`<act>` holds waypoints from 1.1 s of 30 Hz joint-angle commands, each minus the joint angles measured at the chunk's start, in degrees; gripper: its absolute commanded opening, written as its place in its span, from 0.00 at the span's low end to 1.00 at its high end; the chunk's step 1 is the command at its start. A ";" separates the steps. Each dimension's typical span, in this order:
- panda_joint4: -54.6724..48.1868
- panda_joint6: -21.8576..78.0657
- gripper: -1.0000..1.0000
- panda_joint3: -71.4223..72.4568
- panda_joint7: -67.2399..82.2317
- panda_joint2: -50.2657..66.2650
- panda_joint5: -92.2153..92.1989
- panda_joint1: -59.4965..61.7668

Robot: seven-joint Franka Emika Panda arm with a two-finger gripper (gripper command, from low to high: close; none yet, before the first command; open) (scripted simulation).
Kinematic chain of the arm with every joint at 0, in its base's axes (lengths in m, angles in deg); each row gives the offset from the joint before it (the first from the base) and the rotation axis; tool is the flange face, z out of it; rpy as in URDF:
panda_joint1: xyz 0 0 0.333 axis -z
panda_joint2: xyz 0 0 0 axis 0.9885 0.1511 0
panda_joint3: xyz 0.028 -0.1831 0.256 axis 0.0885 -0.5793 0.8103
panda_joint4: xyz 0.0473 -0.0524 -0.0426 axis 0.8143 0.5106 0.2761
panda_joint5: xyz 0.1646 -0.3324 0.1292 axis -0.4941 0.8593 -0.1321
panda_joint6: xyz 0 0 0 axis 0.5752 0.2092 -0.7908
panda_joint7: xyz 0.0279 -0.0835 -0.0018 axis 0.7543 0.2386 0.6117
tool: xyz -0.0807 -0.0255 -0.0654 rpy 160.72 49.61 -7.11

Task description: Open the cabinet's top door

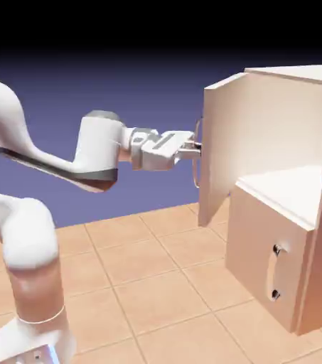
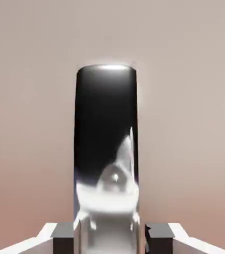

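1. The claw (image 1: pixel 190 148) is pinching the vertical metal handle (image 1: pixel 196 151) of the top door (image 1: pixel 217 153). In the hand view the shiny bar of the handle fills the gap between the two grey fingertips (image 2: pixel 64 233), so the jaws are almost pressed together, with only the thin bar between them.
2. The claw points level toward the door face. I judge this is because the handle stands upright and must be taken from the side to pull it.
3. The top door is already swung far out from the cabinet (image 1: pixel 291 192). It stands nearly edge-on in the exterior view, and the pale inside of the upper compartment is visible behind it.
4. The arm (image 1: pixel 57 160) reaches from the lower left and is bent, which I think lets the hand follow the arc of the door.
5. The lower door (image 1: pixel 266 259) is closed, and its own handle (image 1: pixel 276 271) is untouched.
6. The cabinet stands on the tiled floor (image 1: pixel 156 284). The task looks close to finished.
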 commanded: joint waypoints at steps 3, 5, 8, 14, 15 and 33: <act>-0.03 -3.07 0.00 5.11 0.93 -1.31 -4.21 5.43; 0.25 -0.34 0.00 7.66 3.14 -2.10 -9.19 4.85; 0.13 4.99 0.00 11.68 6.09 -2.67 -16.66 3.39; -3.30 18.80 0.00 21.95 9.86 -0.82 -31.38 1.62; -4.34 21.29 0.00 23.84 10.17 -0.11 -33.57 1.73; -34.72 60.54 0.00 60.19 9.98 14.29 -56.94 26.96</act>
